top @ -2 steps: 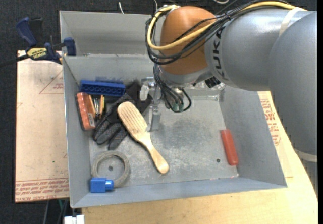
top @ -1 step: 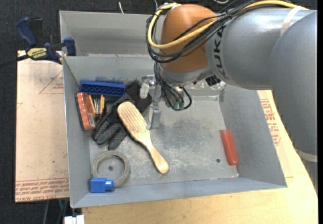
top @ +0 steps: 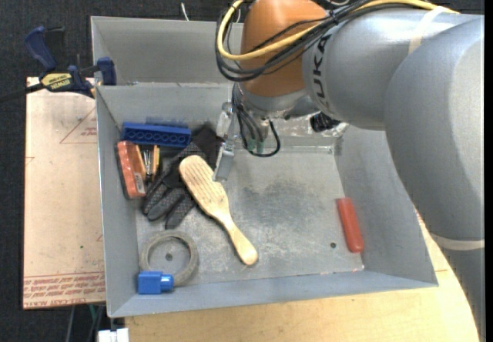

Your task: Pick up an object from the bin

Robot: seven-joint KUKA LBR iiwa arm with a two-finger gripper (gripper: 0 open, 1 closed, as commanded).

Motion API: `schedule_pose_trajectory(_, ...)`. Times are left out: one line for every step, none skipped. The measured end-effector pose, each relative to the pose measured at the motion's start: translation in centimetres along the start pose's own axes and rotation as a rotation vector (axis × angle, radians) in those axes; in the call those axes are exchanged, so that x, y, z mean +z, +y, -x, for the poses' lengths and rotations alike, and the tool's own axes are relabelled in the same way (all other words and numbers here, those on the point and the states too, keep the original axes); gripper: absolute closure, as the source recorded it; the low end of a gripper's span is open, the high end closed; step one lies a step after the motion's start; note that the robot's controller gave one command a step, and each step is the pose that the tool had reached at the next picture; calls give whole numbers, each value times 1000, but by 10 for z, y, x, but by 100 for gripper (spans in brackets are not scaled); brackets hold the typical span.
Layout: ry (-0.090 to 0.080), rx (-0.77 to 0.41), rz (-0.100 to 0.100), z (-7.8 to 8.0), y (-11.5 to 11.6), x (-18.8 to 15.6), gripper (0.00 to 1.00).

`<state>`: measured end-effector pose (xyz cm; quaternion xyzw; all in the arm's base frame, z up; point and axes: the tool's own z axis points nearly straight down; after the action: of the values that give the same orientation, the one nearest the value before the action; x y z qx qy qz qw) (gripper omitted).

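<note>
My gripper (top: 223,165) hangs below the arm's orange cover, in the left middle of the bin. Its tip is just right of the oval head of a wooden hairbrush (top: 206,185). The brush lies slantwise with its handle pointing to the bin's front. A black glove (top: 171,196) lies under and left of the brush head, with dark cloth reaching up beside the gripper. I see nothing held in the gripper.
A blue perforated bar (top: 156,132) and an orange case of bits (top: 131,169) lie by the left wall. A grey tape ring (top: 169,255) with a blue block (top: 154,282) sits at the front left. A red cylinder (top: 350,224) lies at the right.
</note>
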<state>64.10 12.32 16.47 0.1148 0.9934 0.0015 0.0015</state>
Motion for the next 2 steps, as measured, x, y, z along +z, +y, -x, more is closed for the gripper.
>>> schedule_pose_trajectory(2,45,-2,-17,6,5,0)
schedule_pose_trajectory(-1,-244,-1,-12,-15,14,0)
